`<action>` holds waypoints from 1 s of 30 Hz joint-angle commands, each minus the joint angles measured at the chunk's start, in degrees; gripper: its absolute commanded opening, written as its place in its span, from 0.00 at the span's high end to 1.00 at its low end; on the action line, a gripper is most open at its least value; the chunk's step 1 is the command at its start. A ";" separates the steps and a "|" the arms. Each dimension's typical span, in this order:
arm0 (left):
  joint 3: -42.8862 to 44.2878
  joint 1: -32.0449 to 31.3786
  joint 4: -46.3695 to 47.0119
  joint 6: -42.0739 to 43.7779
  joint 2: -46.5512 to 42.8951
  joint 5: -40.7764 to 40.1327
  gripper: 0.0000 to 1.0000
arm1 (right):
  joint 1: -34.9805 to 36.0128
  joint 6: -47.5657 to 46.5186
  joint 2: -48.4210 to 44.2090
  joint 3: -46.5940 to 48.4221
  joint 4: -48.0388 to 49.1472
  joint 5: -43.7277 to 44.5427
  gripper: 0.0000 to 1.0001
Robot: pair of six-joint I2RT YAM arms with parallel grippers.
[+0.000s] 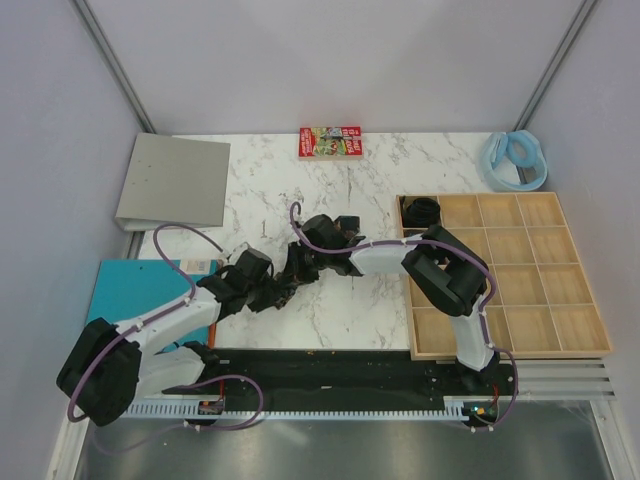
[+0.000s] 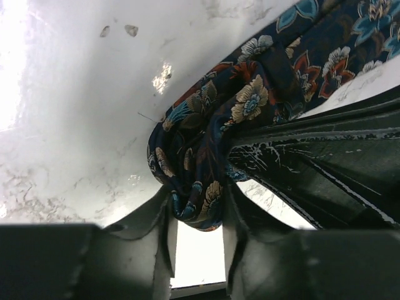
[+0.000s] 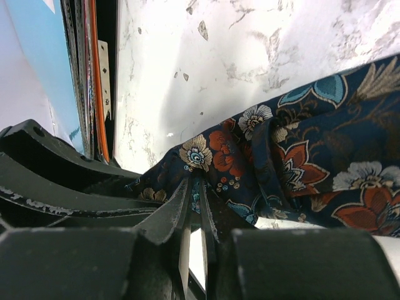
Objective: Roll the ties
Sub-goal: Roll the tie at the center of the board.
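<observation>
Tie point(image 2: 206, 156) pinched by left claw point(image 2: 197, 209) and right claw point(image 3: 194, 190), ends cropped.

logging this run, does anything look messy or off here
The tie is bunched into a crumpled wad between the left gripper and right gripper, not a neat coil. The right gripper's black fingers are scuffed with white scratches.
</observation>
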 commanded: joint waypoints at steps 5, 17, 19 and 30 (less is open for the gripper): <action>-0.88 0.31 -0.31 1.29 -0.83 -2.45 0.86 | 0.70 -1.16 2.35 -1.78 -4.61 1.88 0.83; 0.96 0.31 -12.44 2.26 -14.82 3.35 0.88 | 0.69 -2.31 -0.29 6.31 -11.47 3.02 0.82; 1.14 0.40 -14.37 2.00 -16.05 4.40 0.88 | 0.78 -2.13 -0.64 6.05 -11.38 3.28 0.82; 3.25 0.49 -18.16 1.29 -16.15 6.70 0.87 | 6.14 1.29 -0.56 0.95 -7.26 5.04 0.82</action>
